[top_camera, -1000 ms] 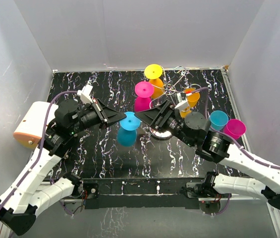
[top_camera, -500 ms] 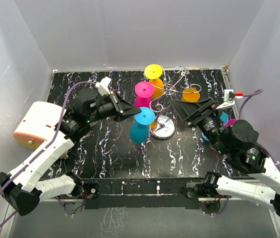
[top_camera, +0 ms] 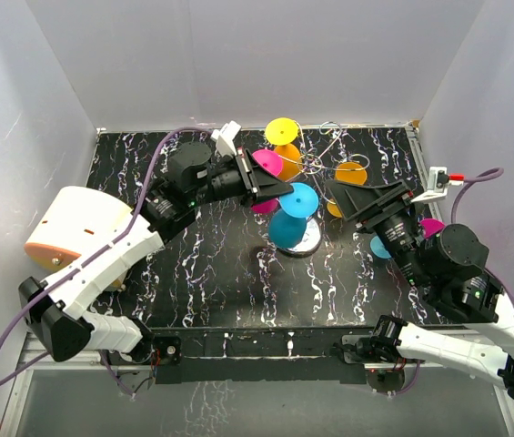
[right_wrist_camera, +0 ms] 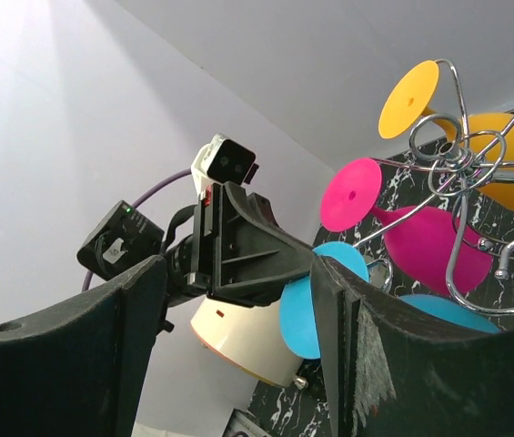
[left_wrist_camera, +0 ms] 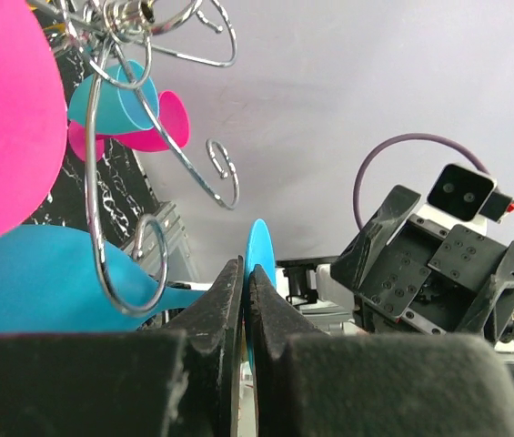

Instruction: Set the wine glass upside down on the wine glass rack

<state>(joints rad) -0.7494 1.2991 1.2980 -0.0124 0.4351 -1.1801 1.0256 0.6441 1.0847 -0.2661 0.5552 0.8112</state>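
The wine glass is blue plastic; it hangs upside down with its foot disc [top_camera: 299, 198] on top and its bowl [top_camera: 286, 229] just above the rack's round base [top_camera: 309, 240]. My left gripper [top_camera: 287, 189] is shut on the edge of that foot disc [left_wrist_camera: 258, 259]. The wire loops of the wine glass rack [left_wrist_camera: 138, 127] curl right beside the blue stem and bowl [left_wrist_camera: 38, 287]. My right gripper [top_camera: 337, 197] stands open, just right of the glass and apart from it; in its own view the blue foot [right_wrist_camera: 316, 305] shows between its spread fingers [right_wrist_camera: 366, 364].
A magenta glass [top_camera: 265, 165], a yellow one [top_camera: 282, 132] and an orange one [top_camera: 351, 173] hang on the rack [top_camera: 316, 164]. A blue cup [top_camera: 382, 246] and a magenta cup [top_camera: 432, 228] sit at the right. A cream rounded object [top_camera: 65, 228] lies at the left.
My left arm has carried the blue glass right and back, from the table's middle to the rack's base. The right gripper has let go of it and pulled back to the right.
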